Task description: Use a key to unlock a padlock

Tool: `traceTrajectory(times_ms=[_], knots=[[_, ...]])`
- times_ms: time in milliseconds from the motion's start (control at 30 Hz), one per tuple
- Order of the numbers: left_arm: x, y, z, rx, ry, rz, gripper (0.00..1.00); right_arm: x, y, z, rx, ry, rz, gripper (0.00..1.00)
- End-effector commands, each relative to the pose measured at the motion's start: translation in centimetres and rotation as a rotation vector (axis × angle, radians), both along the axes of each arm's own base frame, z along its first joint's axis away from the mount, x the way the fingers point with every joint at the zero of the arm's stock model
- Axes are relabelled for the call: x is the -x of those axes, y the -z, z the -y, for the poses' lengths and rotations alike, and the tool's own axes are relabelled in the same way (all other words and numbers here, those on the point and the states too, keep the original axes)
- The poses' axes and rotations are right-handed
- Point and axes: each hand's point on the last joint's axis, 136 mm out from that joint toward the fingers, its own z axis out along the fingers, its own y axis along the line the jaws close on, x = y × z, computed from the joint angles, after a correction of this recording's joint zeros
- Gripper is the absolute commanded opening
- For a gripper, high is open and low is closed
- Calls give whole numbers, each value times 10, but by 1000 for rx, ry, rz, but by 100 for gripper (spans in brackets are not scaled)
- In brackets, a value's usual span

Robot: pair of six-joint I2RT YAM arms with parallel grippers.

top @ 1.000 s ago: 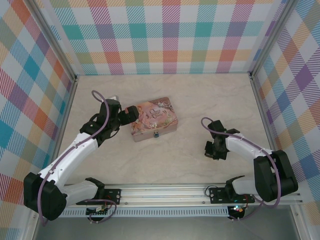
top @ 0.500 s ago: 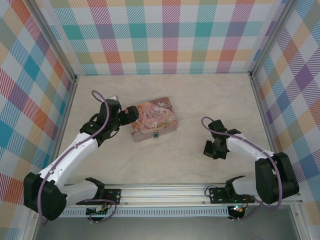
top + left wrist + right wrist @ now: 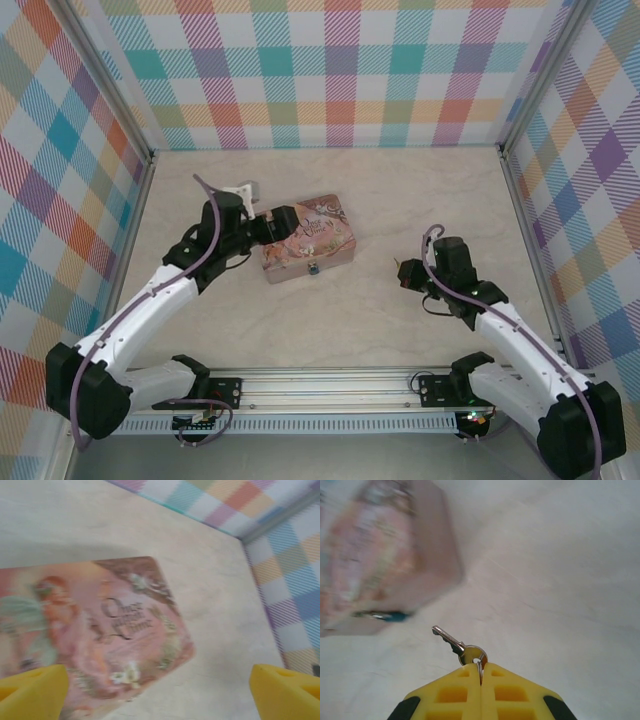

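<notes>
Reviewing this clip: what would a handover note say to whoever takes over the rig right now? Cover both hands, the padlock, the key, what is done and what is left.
The left hand is open, above the left end of the pink tin; contact cannot be told.
The right hand is shut on the key, off the table, blade pointing toward the tin.
The padlock hangs at the tin's near side face, apart from the key.
Done: key picked up.
Left: bring the key to the padlock, insert it and turn; the left hand is probably on its way to take the key.
</notes>
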Motion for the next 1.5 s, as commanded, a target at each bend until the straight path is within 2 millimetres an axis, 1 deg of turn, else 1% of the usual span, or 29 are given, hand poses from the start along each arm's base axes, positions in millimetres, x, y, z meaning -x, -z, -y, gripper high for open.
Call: traceTrajectory(times_ms=[0, 33, 100, 233, 500, 600, 700, 800, 1000, 1067, 1200, 1233, 1300, 1367, 1433, 1467], knots=[[7, -45, 52, 128, 182, 105, 85, -16, -60, -35, -176, -91, 220, 0], [10, -49, 62, 141, 215, 114, 83, -17, -70, -41, -194, -106, 250, 0], [14, -52, 80, 150, 261, 122, 77, -18, -84, -51, -224, -124, 288, 0], [21, -54, 112, 153, 349, 125, 68, -19, -103, -62, -285, -129, 336, 0], [35, -41, 160, 116, 472, 104, 56, -11, -122, -78, -318, -174, 364, 0], [38, -36, 172, 107, 501, 93, 51, -9, -123, -81, -320, -185, 361, 0], [39, -33, 179, 106, 514, 90, 46, -7, -124, -83, -326, -197, 358, 0], [38, -33, 183, 104, 515, 92, 41, -5, -124, -85, -330, -204, 353, 0], [36, -27, 183, 87, 506, 82, 28, -5, -125, -85, -344, -197, 350, 0], [36, -26, 183, 80, 503, 83, 21, -5, -125, -87, -349, -200, 349, 0], [34, -28, 175, 50, 470, 95, 0, -4, -125, -86, -344, -208, 345, 0], [34, -29, 170, 27, 459, 100, 0, -2, -123, -86, -328, -213, 343, 2], [31, -31, 156, -63, 425, 119, 0, 2, -122, -83, -284, -237, 350, 12], [30, -40, 143, -131, 401, 159, 0, 8, -121, -80, -248, -270, 365, 22], [31, -55, 134, -144, 399, 206, 0, 16, -123, -79, -246, -322, 379, 32], [34, -53, 129, -165, 407, 196, 0, 18, -124, -78, -256, -340, 378, 35]])
